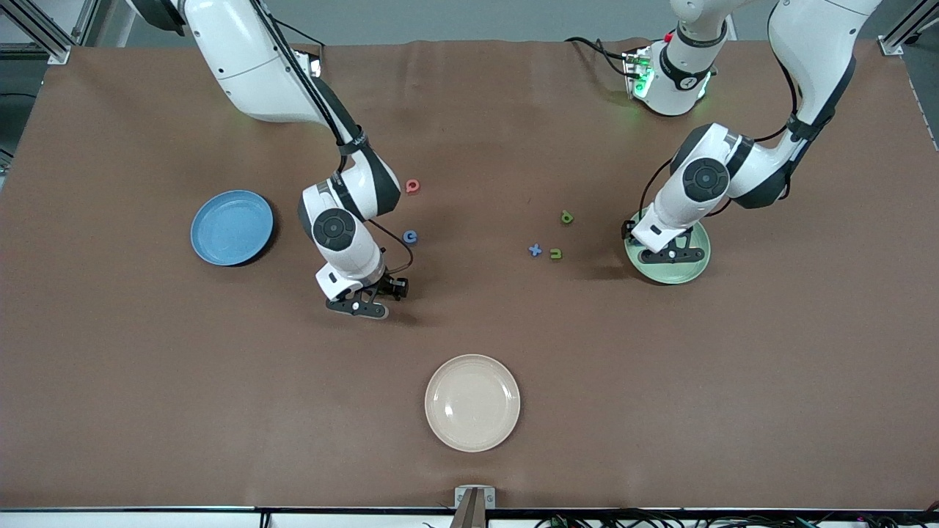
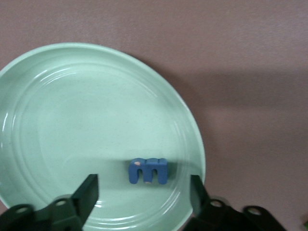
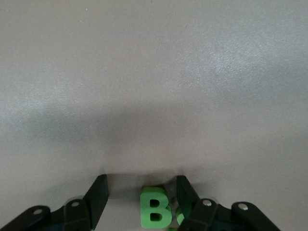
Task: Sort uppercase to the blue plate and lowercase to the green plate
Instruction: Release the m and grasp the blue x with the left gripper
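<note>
Two grippers, both spread: your right gripper (image 3: 139,192) straddles the green B (image 3: 155,210) on the table, B between its fingers, blue plate (image 1: 232,227) toward that arm's end. Left gripper (image 2: 144,192) hangs over the green plate (image 2: 57,96), m (image 2: 148,171) lying inside.

Two glossy white arms with dark grey joint bands and round grey caps are seen, thin black cables strung alongside, each ending in black, screw-studded fingers.

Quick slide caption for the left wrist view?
Open left claw over the green plate, blue m lying in the plate between its fingers.
</note>
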Controlling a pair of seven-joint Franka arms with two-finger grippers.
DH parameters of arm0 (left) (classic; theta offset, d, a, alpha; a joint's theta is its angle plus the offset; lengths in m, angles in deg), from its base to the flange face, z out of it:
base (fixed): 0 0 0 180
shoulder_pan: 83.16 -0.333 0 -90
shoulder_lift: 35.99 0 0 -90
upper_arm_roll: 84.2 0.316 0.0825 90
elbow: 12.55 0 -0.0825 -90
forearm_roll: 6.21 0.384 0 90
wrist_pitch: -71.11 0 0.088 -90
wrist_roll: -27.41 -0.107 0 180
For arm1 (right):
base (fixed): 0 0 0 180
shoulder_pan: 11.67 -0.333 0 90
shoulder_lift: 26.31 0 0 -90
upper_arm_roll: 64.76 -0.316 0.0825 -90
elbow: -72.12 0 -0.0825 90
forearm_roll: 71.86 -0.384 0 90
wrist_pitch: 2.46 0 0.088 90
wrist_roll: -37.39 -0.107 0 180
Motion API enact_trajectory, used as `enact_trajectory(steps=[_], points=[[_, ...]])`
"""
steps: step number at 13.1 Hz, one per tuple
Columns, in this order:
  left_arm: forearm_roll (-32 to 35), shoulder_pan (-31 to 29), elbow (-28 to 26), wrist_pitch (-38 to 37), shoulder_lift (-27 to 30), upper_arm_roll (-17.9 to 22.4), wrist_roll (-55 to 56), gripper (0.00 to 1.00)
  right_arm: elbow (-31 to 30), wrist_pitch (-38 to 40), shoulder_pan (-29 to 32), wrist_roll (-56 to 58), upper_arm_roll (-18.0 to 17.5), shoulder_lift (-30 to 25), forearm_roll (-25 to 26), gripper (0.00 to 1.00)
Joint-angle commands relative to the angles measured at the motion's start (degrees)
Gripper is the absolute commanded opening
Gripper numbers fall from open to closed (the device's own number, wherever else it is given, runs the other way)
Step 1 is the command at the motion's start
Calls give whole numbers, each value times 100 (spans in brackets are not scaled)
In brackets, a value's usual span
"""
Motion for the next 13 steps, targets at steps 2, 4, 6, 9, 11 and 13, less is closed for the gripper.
enact_trajectory(steps=[2, 4, 6, 9, 11, 13], points=[[60, -63, 276, -28, 140, -488, 885, 97, -273, 36, -73, -130, 29, -18, 35, 65], [16, 86, 549, -28, 35, -674, 1808, 99, -308, 45, -73, -130, 21, -35, 35, 64], [7, 454, 944, -28, -272, -710, 2836, 99, -335, 123, -82, -130, 12, -61, 35, 61], [-1, 1052, 1541, -28, -763, -683, 4173, 99, -335, 343, -91, -130, 3, -132, 35, 61], [69, 1377, 1823, -71, -1080, -622, 4649, 99, -344, 379, -170, -147, 12, -132, 35, 59], [104, 1999, 2078, -150, -1292, -186, 4844, 99, -335, 370, -170, -139, 12, -132, 35, 48]])
